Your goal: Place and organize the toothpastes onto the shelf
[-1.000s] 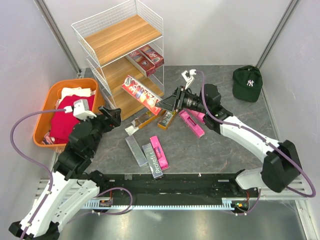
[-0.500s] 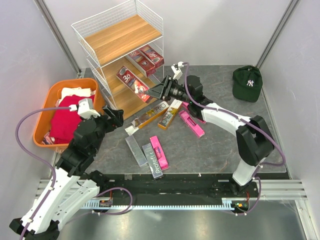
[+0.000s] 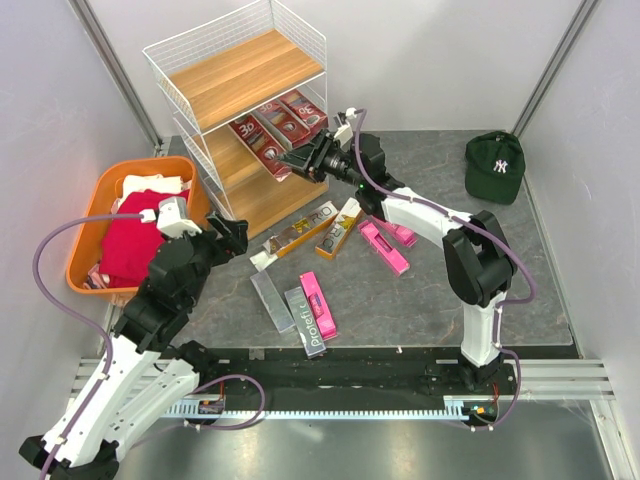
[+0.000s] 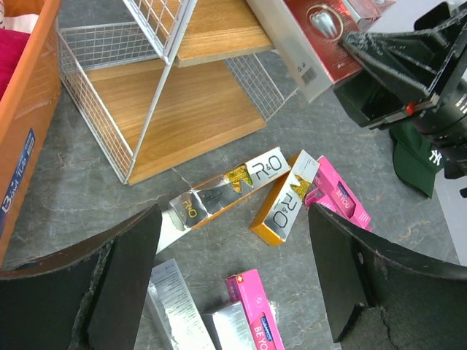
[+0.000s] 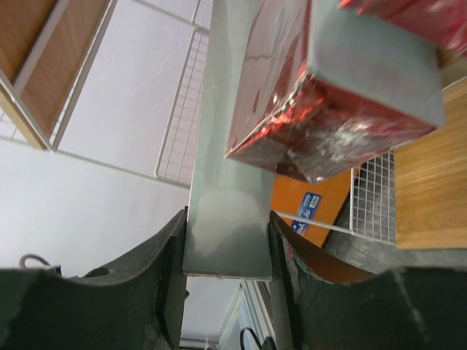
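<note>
Left gripper (image 3: 232, 232), lower left of centre in top view: fingers spread wide, nothing between them, just left of the loose toothpastes (image 3: 318, 305) (gold, silver and pink, scattered mid-frame on the table). Dark red toothpaste (image 3: 258, 143) up at the shelf (image 3: 240, 75), over the middle board, just left of two red boxes (image 3: 295, 112) lying there. Long axis diagonal: far end points upper left into the rack, near end lower right at the right gripper (image 3: 300, 160). Right wrist view: fingers (image 5: 171, 277) clamped on that near end, its silver narrow side showing between them. Resting on the board or held off it: cannot tell.
</note>
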`<state>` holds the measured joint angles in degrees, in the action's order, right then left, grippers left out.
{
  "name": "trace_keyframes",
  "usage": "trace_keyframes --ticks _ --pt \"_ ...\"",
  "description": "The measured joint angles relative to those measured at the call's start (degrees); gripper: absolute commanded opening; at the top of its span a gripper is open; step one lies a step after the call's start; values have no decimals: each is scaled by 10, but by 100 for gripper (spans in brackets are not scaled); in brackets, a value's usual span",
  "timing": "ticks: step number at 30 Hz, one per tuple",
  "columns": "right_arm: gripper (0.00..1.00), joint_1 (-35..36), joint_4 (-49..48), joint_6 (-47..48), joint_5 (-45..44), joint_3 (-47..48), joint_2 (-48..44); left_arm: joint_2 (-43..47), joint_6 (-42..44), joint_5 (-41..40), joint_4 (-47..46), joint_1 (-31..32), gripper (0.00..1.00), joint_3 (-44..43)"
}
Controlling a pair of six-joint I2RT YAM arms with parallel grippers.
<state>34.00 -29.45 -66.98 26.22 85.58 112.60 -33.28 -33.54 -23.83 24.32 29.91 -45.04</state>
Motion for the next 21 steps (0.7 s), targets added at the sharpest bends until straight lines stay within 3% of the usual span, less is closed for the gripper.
trace_keyframes --ticks 5,6,11,21 --pt "37 -2 8 -10 -28 5 0 -1 0 2 0 0 88 5" --pt "51 -2 10 -10 -31 6 0 -2 0 2 0 0 88 5" --pt "80 -3 16 -13 -36 11 2 -6 0 4 0 0 88 6" --pt "83 -11 31 4 -43 4 -14 -12 0 5 0 0 88 13"
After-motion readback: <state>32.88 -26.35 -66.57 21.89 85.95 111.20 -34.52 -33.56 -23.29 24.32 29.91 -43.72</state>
